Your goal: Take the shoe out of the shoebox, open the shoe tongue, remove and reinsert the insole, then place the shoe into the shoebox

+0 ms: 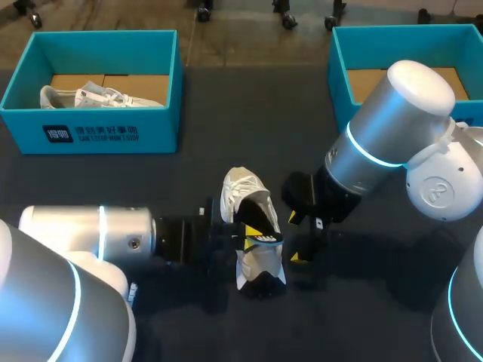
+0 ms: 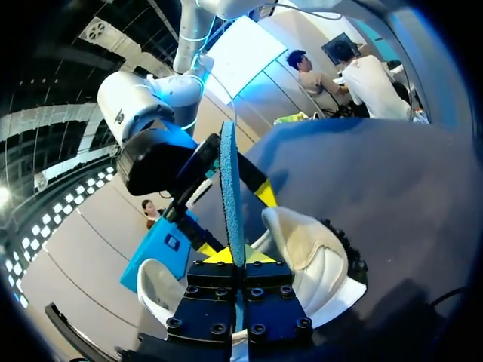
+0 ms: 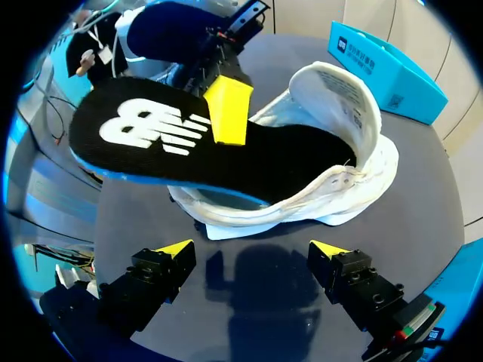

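Clamping one insole point(image 3: 151, 143), left gripper point(image 2: 243, 256), right gripper point(image 3: 249, 249) wide, empty, two shoeboxes point(image 1: 98, 132) point(image 1: 339, 83), one boxed shoe point(image 1: 98, 96), one table shoe point(image 1: 243, 192) lying near-to-far.

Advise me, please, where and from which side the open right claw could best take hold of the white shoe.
Probably the raised padded rim of the white shoe, approached from the side where the right claw hangs open. It stands clear and thin enough to pinch, while the insole held in the left claw covers the opening's other end.

Insole point(image 3: 181, 162) (black) seemingly halfway inside shoe point(image 3: 366, 170)
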Action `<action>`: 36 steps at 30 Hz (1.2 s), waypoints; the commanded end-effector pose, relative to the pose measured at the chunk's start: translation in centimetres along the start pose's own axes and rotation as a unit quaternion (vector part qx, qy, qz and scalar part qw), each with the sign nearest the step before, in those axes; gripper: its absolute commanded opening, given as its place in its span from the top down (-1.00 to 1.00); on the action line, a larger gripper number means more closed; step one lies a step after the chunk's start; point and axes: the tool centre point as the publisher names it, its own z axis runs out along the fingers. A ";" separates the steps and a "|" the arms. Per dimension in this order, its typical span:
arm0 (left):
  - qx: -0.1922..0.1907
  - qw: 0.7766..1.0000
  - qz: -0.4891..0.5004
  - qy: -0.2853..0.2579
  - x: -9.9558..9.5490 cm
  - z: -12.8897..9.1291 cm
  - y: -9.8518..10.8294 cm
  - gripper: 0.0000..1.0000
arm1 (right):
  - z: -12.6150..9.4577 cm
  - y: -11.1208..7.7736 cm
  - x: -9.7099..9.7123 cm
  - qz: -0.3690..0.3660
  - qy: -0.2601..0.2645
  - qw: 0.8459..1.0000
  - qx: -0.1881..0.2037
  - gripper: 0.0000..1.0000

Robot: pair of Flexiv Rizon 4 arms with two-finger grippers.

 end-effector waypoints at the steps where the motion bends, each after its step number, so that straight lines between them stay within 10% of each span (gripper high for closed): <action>1: -0.006 1.000 0.008 -0.004 0.1 0.9 0.9 1.00 | 0.2 0.0 0.0 0.000 -0.001 1.000 0.000 -1.00; 13: -0.039 0.999 -0.006 0.000 -1.1 1.2 2.9 1.00 | 0.2 0.0 0.0 0.000 -0.001 1.000 0.000 -1.00; 19: -0.033 0.999 -0.015 0.004 -1.0 0.4 2.2 1.00 | 0.2 0.0 0.0 0.000 -0.001 1.000 0.000 -1.00; 24: -0.020 1.000 -0.016 -0.001 -1.2 -0.5 1.3 0.59 | 0.2 0.0 0.0 0.000 -0.001 1.000 0.000 -1.00; 36: 0.005 1.000 0.000 0.009 -1.0 -0.1 -1.0 0.62 | 0.2 0.0 0.0 0.000 -0.001 1.000 0.000 -1.00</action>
